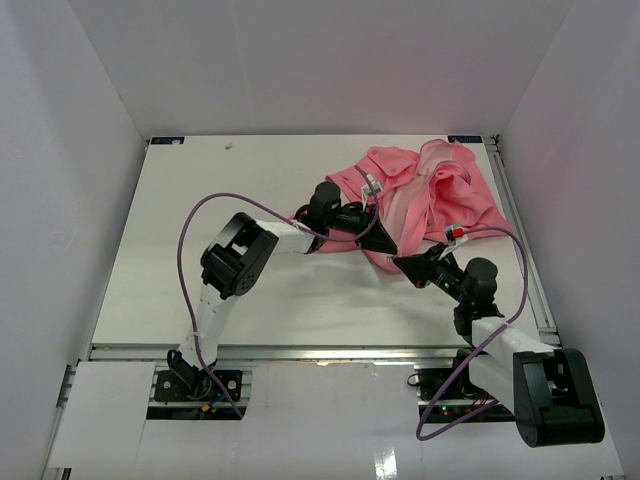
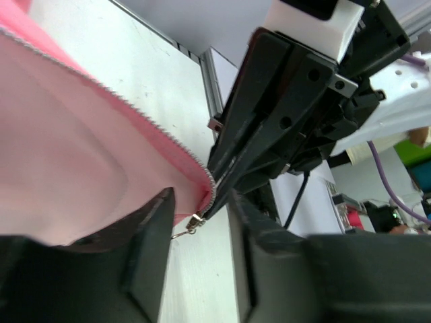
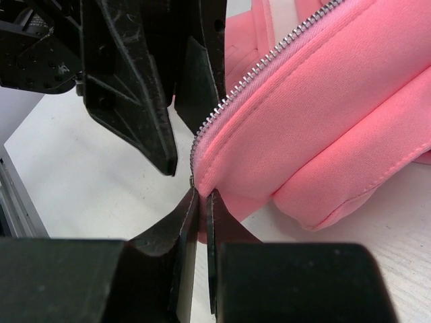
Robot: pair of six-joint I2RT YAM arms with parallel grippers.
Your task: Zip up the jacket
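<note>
At about one o'clock on the table [image 1: 200,220], the jacket [image 1: 440,185] lies bunched, its lower front corner drawn toward the middle, where both arms meet. The right gripper [image 3: 202,202] is clamped on that corner, just below the zipper teeth [image 3: 269,57]. The left gripper [image 2: 199,212] has its fingers apart on either side of what looks like the zipper pull [image 2: 192,225], and grasps nothing. The cloth looks light, soft and floppy (it will likely sag and wrinkle wherever it is not pulled taut). So the hem end wants anchoring while the pull, small and probably slippery, is pinched squarely. The two rows of teeth are not joined.
</note>
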